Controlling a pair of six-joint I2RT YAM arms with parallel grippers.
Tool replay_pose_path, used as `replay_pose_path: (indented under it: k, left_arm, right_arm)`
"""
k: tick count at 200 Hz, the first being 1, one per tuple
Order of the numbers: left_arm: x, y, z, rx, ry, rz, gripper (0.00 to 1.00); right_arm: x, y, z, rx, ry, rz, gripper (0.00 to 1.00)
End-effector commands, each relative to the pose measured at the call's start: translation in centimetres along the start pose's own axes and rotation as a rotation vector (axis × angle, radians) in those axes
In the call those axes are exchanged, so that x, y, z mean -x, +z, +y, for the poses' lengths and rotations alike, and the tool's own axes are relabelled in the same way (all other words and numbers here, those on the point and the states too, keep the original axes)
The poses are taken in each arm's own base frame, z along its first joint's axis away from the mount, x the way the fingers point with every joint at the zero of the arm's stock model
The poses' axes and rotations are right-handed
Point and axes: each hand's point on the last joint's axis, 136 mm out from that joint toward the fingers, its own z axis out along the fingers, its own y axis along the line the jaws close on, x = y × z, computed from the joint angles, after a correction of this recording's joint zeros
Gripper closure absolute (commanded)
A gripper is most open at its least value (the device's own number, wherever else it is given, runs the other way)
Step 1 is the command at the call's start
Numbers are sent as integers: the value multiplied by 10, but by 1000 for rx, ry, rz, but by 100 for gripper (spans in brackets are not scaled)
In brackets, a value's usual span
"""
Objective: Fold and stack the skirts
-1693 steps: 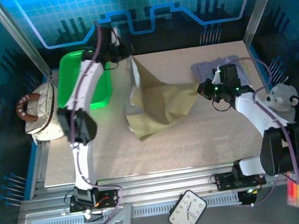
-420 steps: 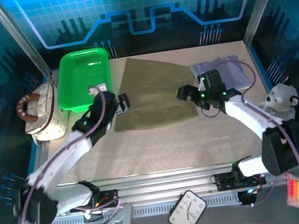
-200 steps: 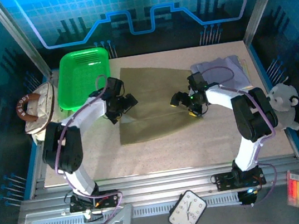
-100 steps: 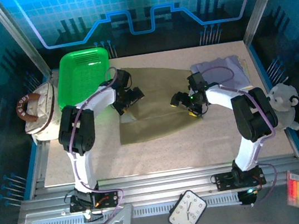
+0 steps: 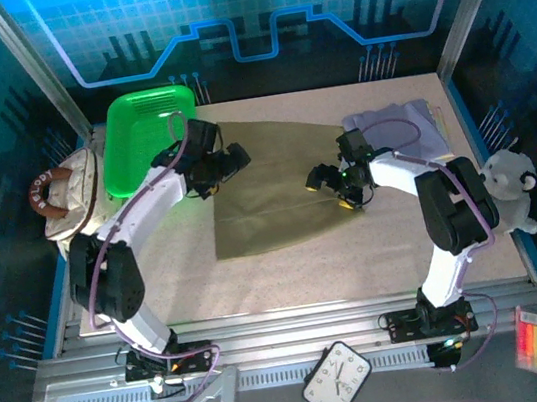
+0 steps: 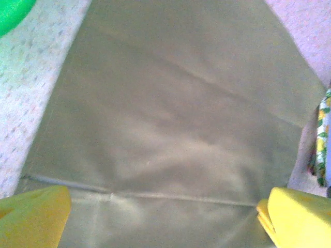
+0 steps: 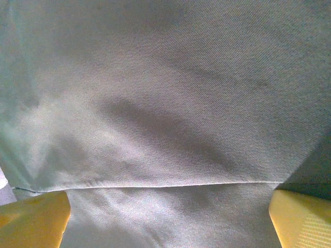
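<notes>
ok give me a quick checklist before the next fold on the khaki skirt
1. Left gripper open and empty: ok, jaws wide over the khaki skirt.
2. Right gripper open and empty: ok, jaws wide over the same skirt.
3. Khaki skirt flat on the table: ok, only soft creases.
4. Green basket clear of the skirt: ok, the left wrist view shows bare table between them.
5. Khaki skirt clear of the lavender skirt: cannot tell, their edges meet at the far right.
6. Yellow-green skirt folded: cannot tell, just a sliver shows.
</notes>
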Motion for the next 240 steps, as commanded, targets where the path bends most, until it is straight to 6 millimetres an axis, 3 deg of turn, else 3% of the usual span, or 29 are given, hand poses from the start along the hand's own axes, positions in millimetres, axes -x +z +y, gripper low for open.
replay_pose_path:
  k: [1,28,55,68,97,122,143,174,207,229,240]
  left_arm:
    - [-43,11,43,101,-74,122,1]
    - [-74,13,60,58,-152,182,1]
    - [-98,27,37,-118,-162,297,1]
    - [-107,36,35,-119,-163,333,1]
    - [-120,61,70,46,-189,349,1]
    - [-117,65,104,145,-221,338,1]
    - [-105,52,119,157,-237,305,1]
    - [-91,14,97,78,-161,282,1]
    - [-92,-25,147,201,-321,119,1]
    - [-102,-29,180,253,-435,92,1]
    - [-106,-26,191,248,-490,100,7]
  right_arm:
    - [3,-19,6,3,5,-15,0]
    - [1,-21,-7,-36,2,-37,0]
    - [-22,-1,-19,-39,37,70,0]
    - [-30,6,-18,-21,54,92,0]
    - [-47,12,-7,0,51,105,0]
    - [-65,18,5,22,57,126,0]
    - [-79,23,15,41,81,143,0]
    - [-76,12,24,63,124,79,0]
    - [-66,-3,20,28,119,15,0]
    - [-62,-7,20,35,132,6,0]
    - [-60,-8,20,41,136,2,0]
